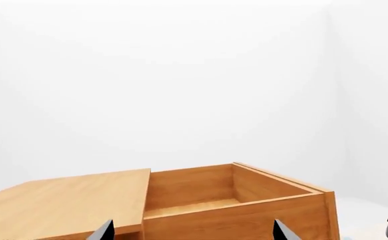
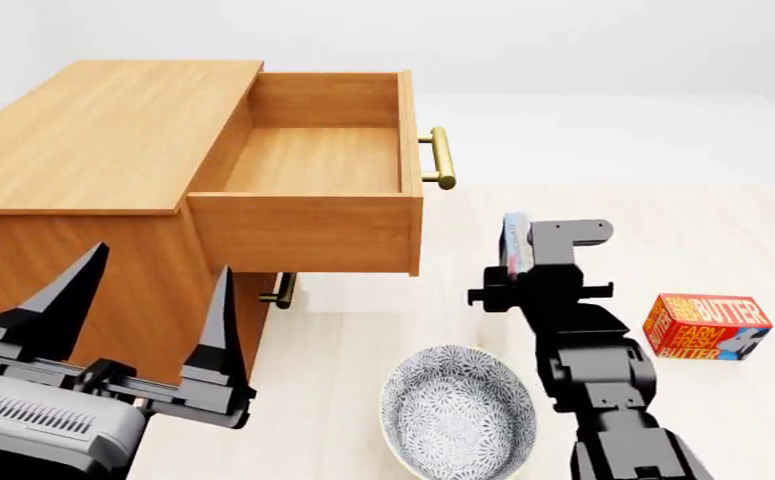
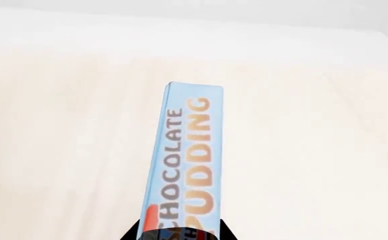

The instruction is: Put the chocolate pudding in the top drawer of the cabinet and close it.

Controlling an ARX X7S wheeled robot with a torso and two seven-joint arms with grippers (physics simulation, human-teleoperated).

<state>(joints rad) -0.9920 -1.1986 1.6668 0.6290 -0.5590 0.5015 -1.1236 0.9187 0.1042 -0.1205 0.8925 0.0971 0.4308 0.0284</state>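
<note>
Right gripper (image 3: 180,235): jaws clamped on one end of the chocolate pudding (image 3: 183,160). You have the carton lifted clear of the counter (image 2: 747,250), to the right of the cabinet (image 2: 94,140) and lower than the drawer's rim. In the head view it sits just ahead of the wrist, mostly hidden by the arm.

Orientation: the right wrist view shows the narrow light-blue edge face with the lettering running along it. The long axis extends straight out from the jaws, away from the wrist, free end far from the grip. The broad faces are turned sideways, so the carton stands on edge.

Left gripper (image 2: 134,310): jaws spread wide, holding nothing, parked in front of the cabinet's lower left.

The top drawer (image 2: 314,160) is pulled fully out, its interior bare, brass handle (image 2: 441,158) facing the right arm.

Risks, as judged:
- The grip is at one end only, so the free end could catch the drawer front or the handle if you swing across too low. Raise first.
- An end grip on a thin carton may let it pivot in the jaws if it bumps the rim.
- Released on edge, it may topple or lean on the drawer wall and foul closing.
- The patterned bowl (image 2: 461,410) and butter box (image 2: 707,327) sit near the right arm; watch the elbow.
</note>
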